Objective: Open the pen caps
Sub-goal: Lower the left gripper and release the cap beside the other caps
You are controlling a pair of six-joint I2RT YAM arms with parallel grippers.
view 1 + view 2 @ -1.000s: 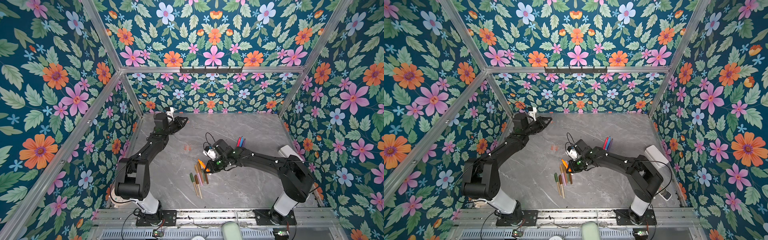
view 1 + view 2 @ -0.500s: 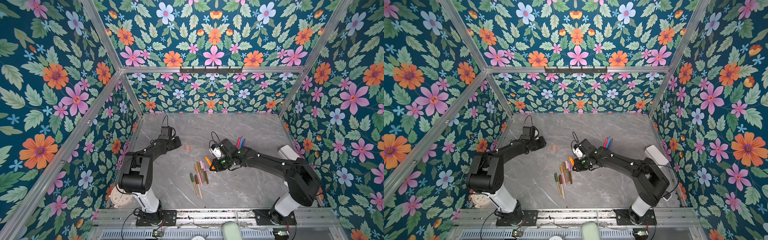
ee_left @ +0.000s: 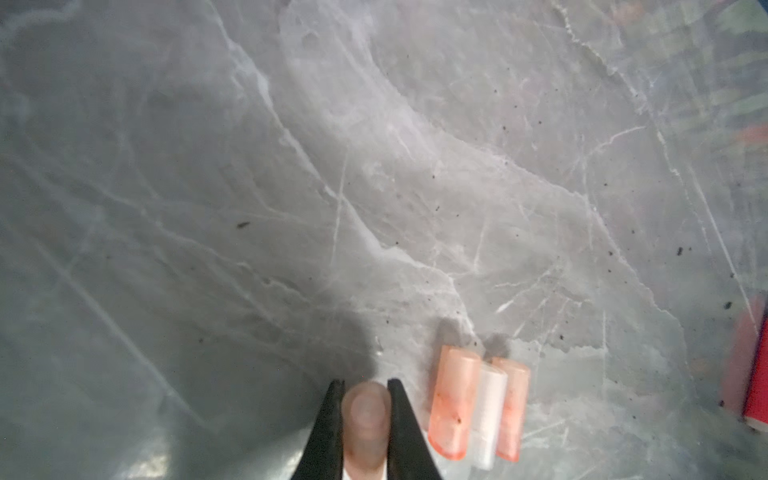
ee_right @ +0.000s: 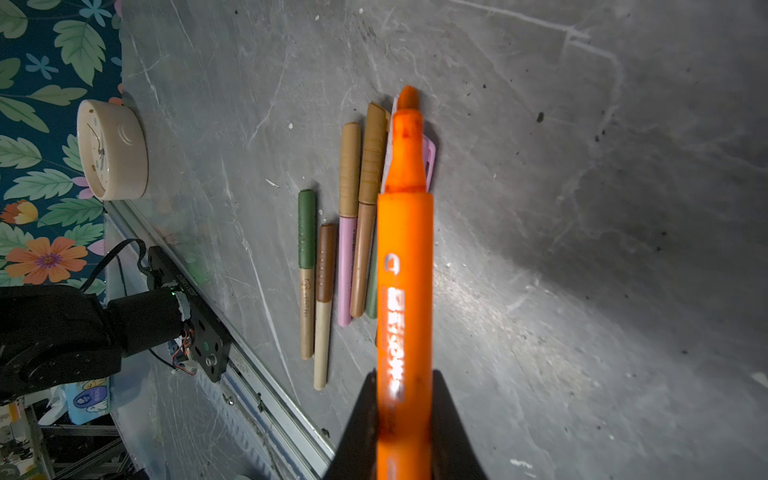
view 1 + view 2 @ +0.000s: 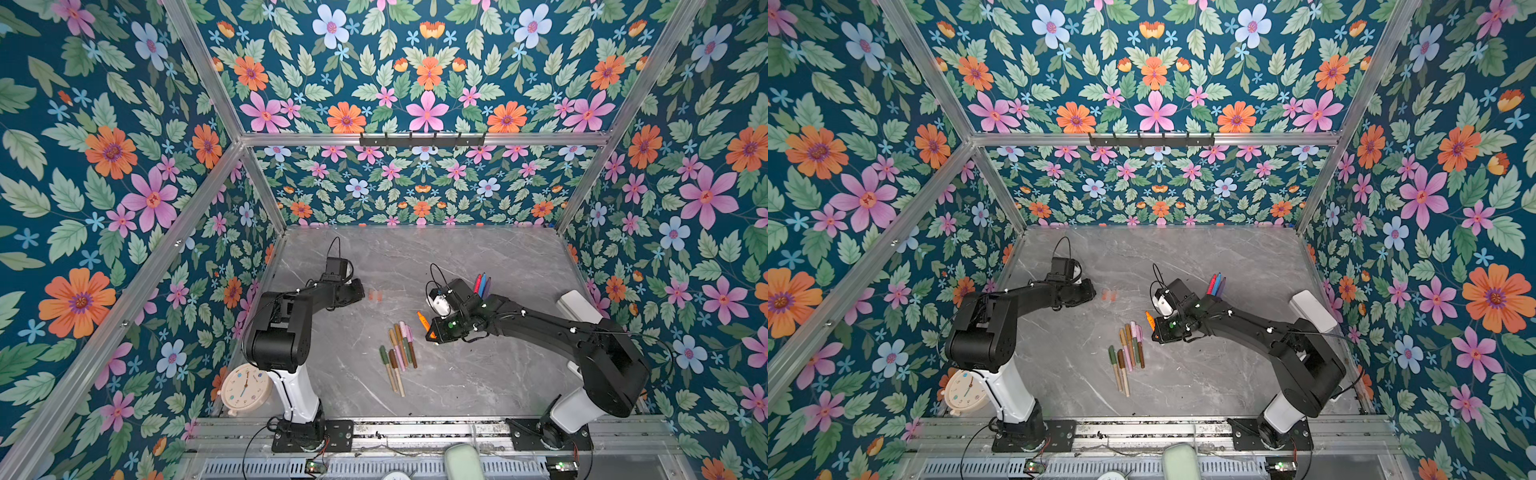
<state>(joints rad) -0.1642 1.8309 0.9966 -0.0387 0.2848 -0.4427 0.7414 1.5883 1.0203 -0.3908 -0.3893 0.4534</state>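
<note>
Left of the dull pens (image 5: 398, 353) and farther back, the left gripper (image 3: 366, 382) is pinched on a small cap (image 3: 365, 419), maybe pale brown, as the view is blurry; the loose caps (image 3: 455, 399) lie flat just beside it, on the side nearer the dull pens, pointing the same way as the held cap; so a spot to drop it looks close. Right of the dull pens, the right gripper (image 4: 403, 376) is clamped on the orange pen (image 4: 405, 249), tip bare; the dull pens, caps on, lie just under that tip, lined up with it; the right arm is nearer them.
</note>
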